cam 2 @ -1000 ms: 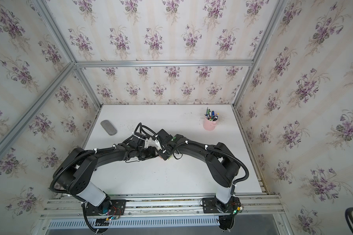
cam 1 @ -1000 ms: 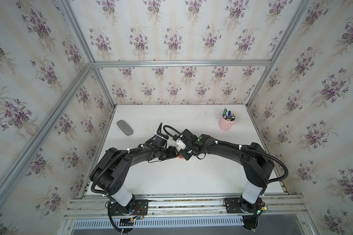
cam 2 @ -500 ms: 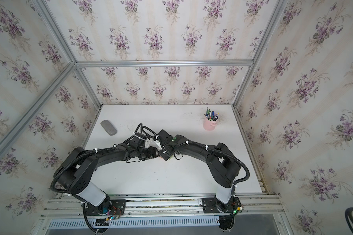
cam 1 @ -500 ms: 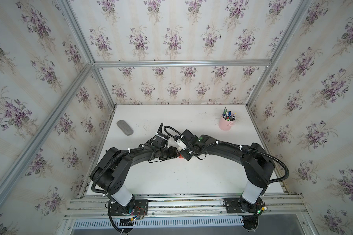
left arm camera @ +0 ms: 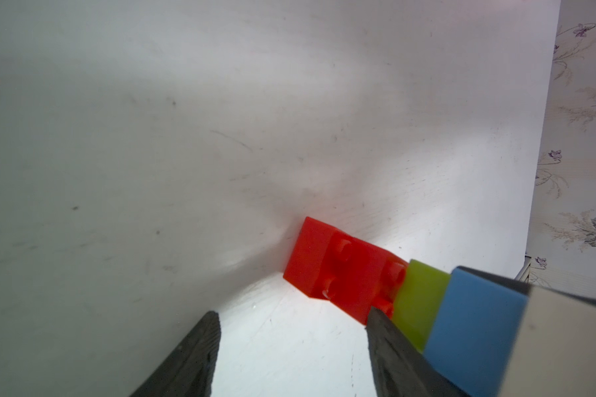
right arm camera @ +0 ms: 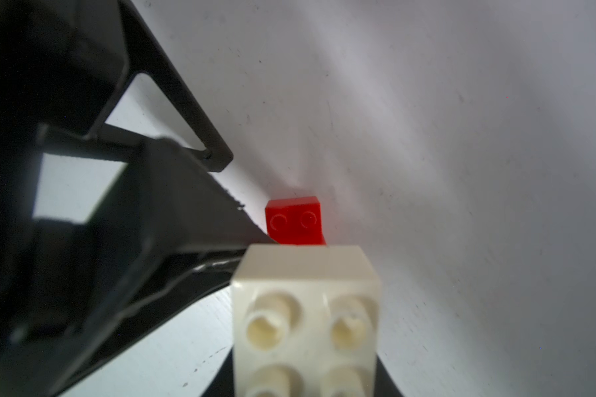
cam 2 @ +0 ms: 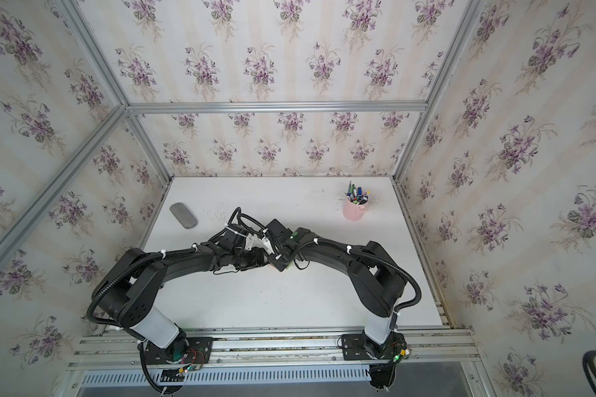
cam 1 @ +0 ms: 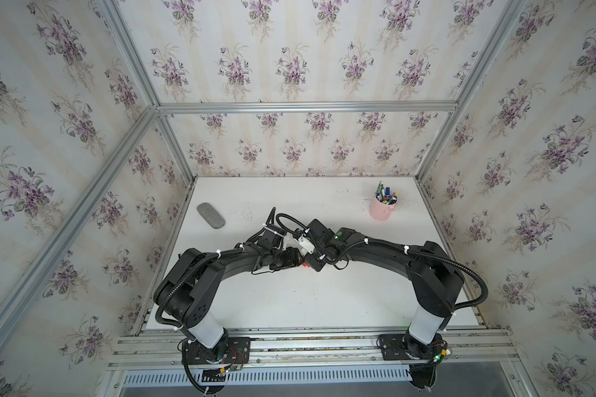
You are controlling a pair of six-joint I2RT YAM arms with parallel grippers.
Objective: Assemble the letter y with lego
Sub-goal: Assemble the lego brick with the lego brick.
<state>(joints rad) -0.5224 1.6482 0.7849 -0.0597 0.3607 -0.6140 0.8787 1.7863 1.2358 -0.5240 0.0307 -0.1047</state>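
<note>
On the white table [cam 1: 289, 302] both arms meet at mid-table. In the right wrist view a cream-white lego brick [right arm camera: 307, 309] fills the foreground, studs toward the camera, with my right gripper [right arm camera: 307, 378] shut on it. The left wrist view shows that brick [left arm camera: 565, 343] joined in a row with a blue brick [left arm camera: 475, 326] and a lime-green brick [left arm camera: 420, 306]. The green end sits against the studded face of a red brick [left arm camera: 338, 275] lying on its side; I cannot tell whether they are joined. My left gripper [left arm camera: 294, 312] is open beside the row, nothing between its fingers.
A pink pen cup [cam 1: 381, 209] stands at the back right. A grey oblong object [cam 1: 210, 215] lies at the back left. Flowered walls close the table on three sides, and the arm bases sit on the front rail.
</note>
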